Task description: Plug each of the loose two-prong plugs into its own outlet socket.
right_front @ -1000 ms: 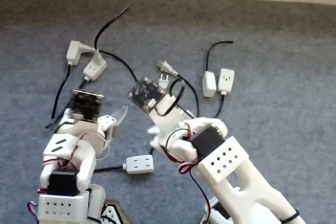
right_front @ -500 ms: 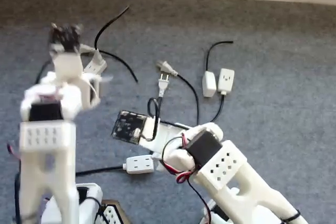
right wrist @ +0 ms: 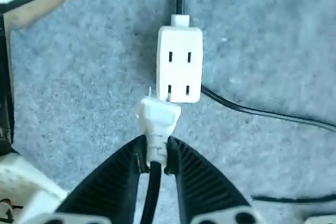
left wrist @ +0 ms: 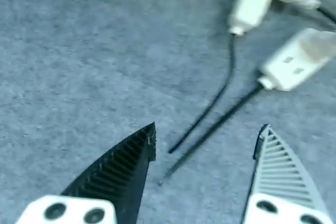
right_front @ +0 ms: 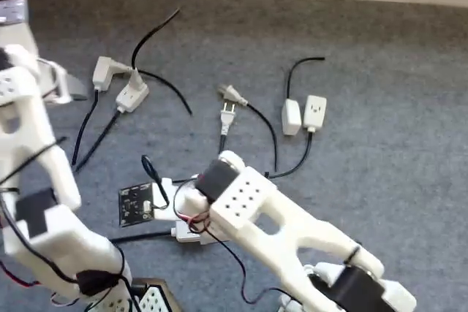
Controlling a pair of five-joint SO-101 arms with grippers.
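The right gripper (right wrist: pixel 155 150) is pinching, jaws tight, the light, rigid plug (right wrist: pixel 157 118) by its collar at the outlet socket's (right wrist: pixel 180 64) six o'clock edge; its springy cord (right wrist: pixel 152 187) is probably tugging. The left gripper (left wrist: pixel 205 145) is hanging, jaws spread.

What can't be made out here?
Right wrist view: how high the prongs of the white two-prong plug in the right gripper sit relative to the white outlet block's slots; the view is from above.
High view: that block, under the right arm.
Left wrist view: white cord socket, blurred, edge-cut.
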